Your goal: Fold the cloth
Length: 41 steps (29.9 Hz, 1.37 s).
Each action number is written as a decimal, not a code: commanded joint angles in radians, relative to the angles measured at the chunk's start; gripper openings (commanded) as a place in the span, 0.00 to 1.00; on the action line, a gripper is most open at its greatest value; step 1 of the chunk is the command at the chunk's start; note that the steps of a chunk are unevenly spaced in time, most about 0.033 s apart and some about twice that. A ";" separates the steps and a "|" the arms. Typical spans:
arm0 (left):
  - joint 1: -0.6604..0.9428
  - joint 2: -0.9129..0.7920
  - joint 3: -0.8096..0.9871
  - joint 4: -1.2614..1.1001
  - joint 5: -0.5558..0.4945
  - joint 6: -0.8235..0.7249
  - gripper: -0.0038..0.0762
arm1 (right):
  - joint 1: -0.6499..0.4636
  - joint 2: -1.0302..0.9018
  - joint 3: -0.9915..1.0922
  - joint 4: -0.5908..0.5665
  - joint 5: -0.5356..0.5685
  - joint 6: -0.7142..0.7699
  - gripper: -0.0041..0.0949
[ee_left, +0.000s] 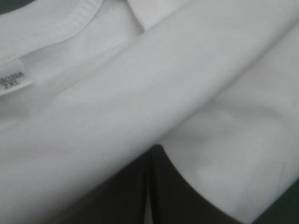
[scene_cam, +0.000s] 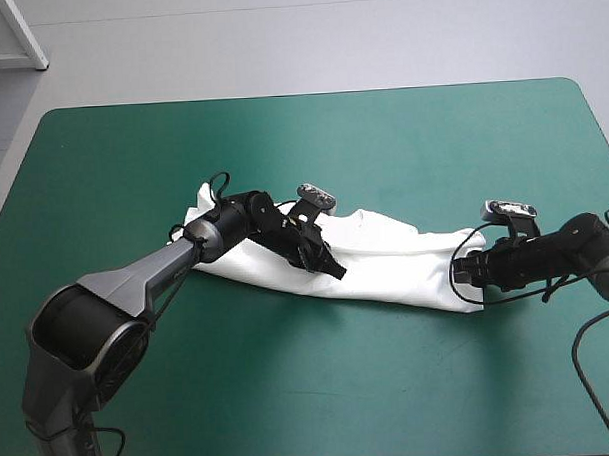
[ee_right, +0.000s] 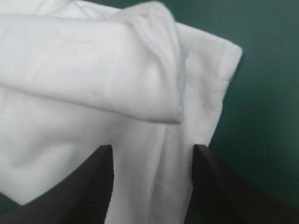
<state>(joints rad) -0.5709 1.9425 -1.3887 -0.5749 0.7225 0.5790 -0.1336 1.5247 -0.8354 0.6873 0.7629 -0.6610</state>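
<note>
From above: white T-shirt [scene_cam: 386, 270] laid as a long, loosely doubled band across the middle of the teal-green surface [scene_cam: 281, 139], running from the left tool [scene_cam: 331, 267] near the collar end to the right tool [scene_cam: 470, 272] at the other end, toward the surface's right side. Judged to be the right tool about to grasp its end partway through the fold, so keep that end level as it moves to avoid twist or sag. Along the left wrist: black fingers [ee_left: 173, 200] met in a pointed arch with nothing held between; a thick fold lying across just ahead, ribbed collar [ee_left: 70, 18] and size label [ee_left: 14, 81] beyond. Move those empty fingers clear and avoid dragging the collar layer out of line. Along the right wrist: fingers standing apart, released, straddling the end of the cloth, with a rolled fold just ahead and the stitched hem corner [ee_right: 224, 60] beside it over bare cover. Before closing, push in far enough to catch both the rolled upper layer and the flat layer beneath; otherwise likely to raise one sheet only and spoil the fold.
</note>
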 commanded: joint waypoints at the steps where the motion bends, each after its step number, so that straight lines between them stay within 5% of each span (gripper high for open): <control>1: -0.005 -0.028 -0.018 -0.016 -0.033 0.001 0.07 | 0.001 -0.020 -0.018 0.022 0.046 -0.028 0.49; 4: -0.005 -0.028 -0.018 -0.016 -0.035 0.001 0.07 | 0.001 -0.019 -0.018 0.022 0.055 -0.028 0.42; 10: -0.005 -0.028 -0.018 -0.016 -0.042 -0.001 0.07 | 0.001 -0.019 -0.020 0.071 0.058 -0.075 0.03; 29: 0.007 -0.122 -0.038 0.014 -0.065 -0.029 0.07 | 0.027 -0.177 -0.281 0.105 0.213 -0.020 0.03; 41: 0.111 -0.437 -0.374 0.751 0.396 -0.327 0.07 | 0.394 -0.047 -0.529 0.075 0.139 0.126 0.03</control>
<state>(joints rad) -0.4936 1.6206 -1.6698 0.0412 1.0287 0.2974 0.1886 1.4548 -1.2582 0.7331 0.9388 -0.5723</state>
